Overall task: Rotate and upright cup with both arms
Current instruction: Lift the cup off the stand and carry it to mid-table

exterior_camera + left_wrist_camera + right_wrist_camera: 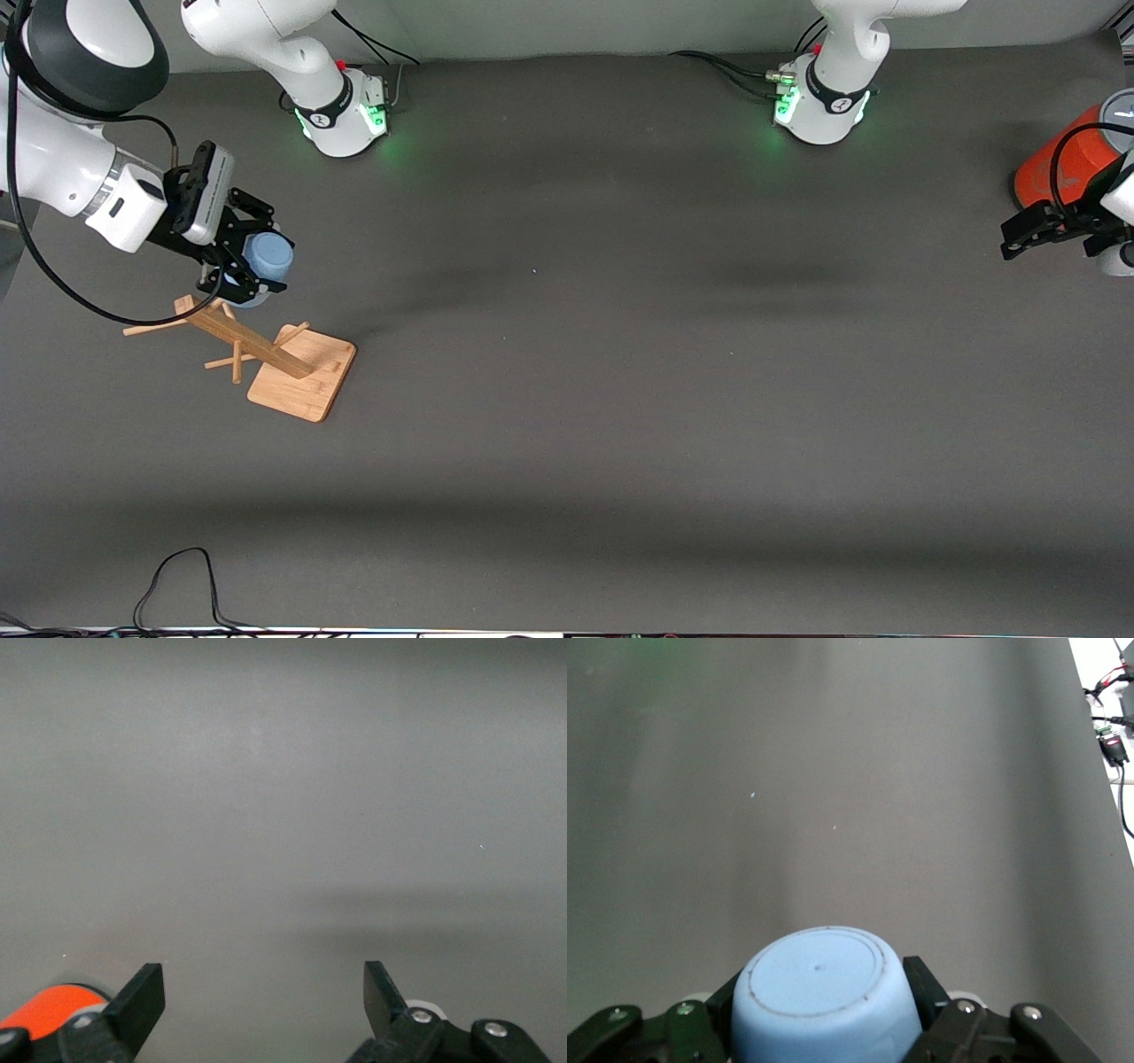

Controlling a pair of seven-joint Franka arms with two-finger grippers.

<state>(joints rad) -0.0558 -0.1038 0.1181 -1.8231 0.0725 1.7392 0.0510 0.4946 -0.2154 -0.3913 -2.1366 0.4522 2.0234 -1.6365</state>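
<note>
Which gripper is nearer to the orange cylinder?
Left. The left gripper hangs open right beside the orange cylinder. The right gripper is at the right arm's end of the table, shut on the cup above the wooden rack.

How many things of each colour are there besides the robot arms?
Blue: 1, the cup, gripped in the right hand above the rack.
Wood-coloured: 1, the rack.
Orange: 1, the cylinder by the open left hand.
Total: 3
</note>
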